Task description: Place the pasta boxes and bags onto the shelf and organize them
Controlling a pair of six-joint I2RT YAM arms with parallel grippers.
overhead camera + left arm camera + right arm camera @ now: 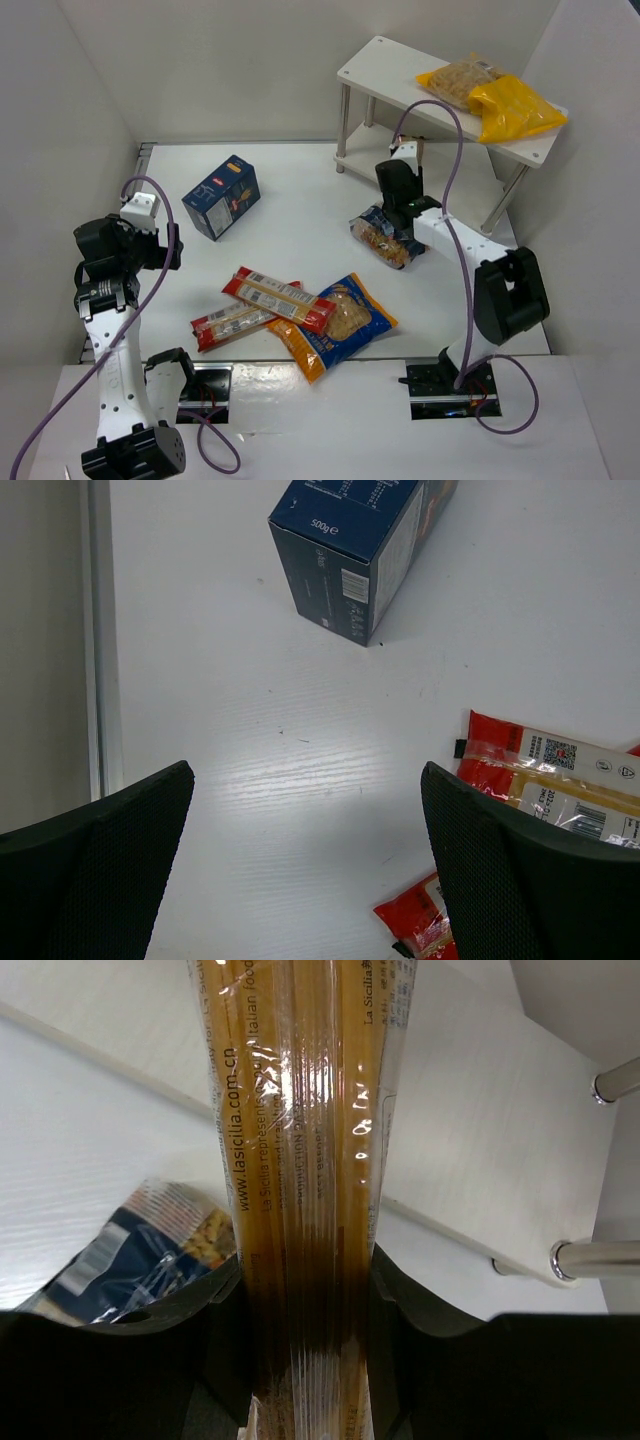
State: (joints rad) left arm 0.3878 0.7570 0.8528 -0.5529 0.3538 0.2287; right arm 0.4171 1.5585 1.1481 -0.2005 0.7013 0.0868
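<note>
Spaghetti pack (300, 1140) tight in the right gripper (305, 1295), jaws partly open.

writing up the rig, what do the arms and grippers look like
The left arm and right arm have white links, bulky black joints, and a purple cable looped along each. The left gripper has broad black fingers with a fine mesh texture.
</note>
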